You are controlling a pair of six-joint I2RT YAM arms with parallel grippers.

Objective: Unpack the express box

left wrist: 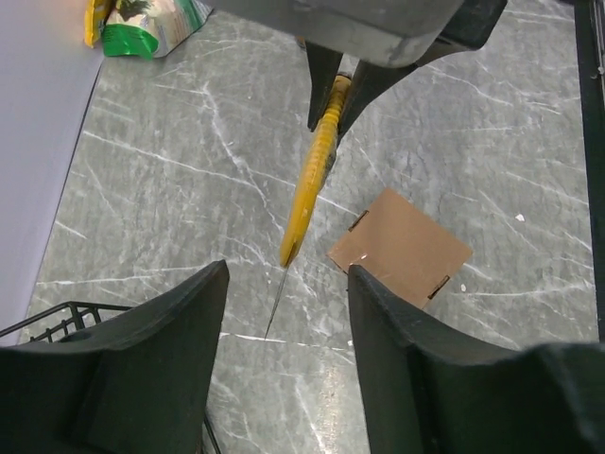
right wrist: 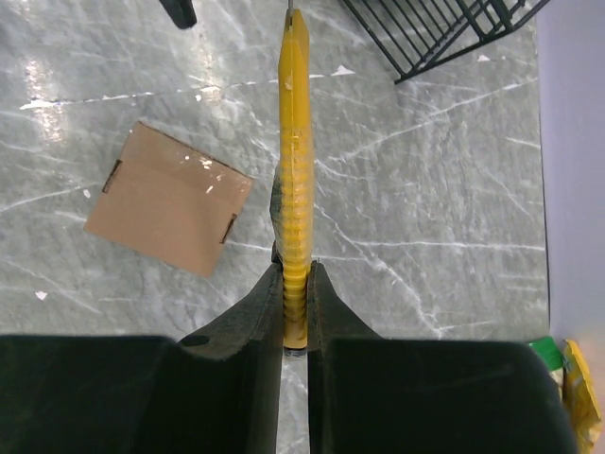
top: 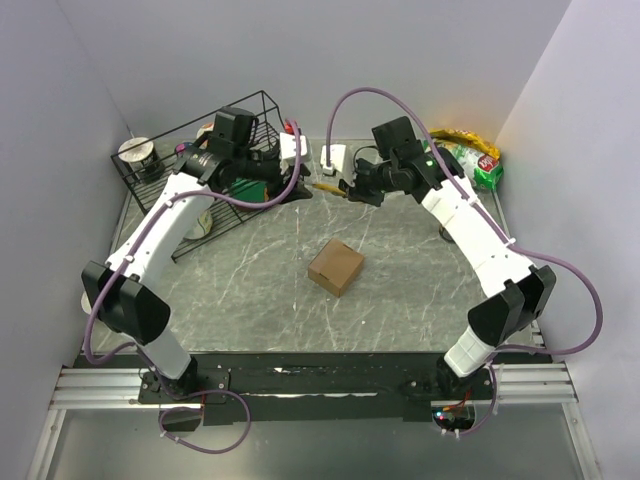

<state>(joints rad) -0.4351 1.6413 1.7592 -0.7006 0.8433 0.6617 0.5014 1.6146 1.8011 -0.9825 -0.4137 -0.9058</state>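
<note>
The express box (top: 335,267) is a small brown carton, closed, on the marble table near the middle; it also shows in the wrist views (left wrist: 400,248) (right wrist: 168,210). My right gripper (top: 352,188) (right wrist: 296,274) is shut on the handle of a yellow utility knife (right wrist: 295,161) (left wrist: 312,180), whose thin blade (left wrist: 276,305) sticks out at the tip. My left gripper (top: 300,187) (left wrist: 288,274) stands open facing the knife's tip. The blade's tip lies between its fingers. Both grippers hover behind the box, apart from it.
A black wire rack (top: 200,150) holding a cup (top: 135,152) stands at the back left. A green snack bag (top: 480,165) (left wrist: 142,24) lies at the back right. The white objects (top: 335,158) at the back middle are parts of my grippers. Walls close in on both sides.
</note>
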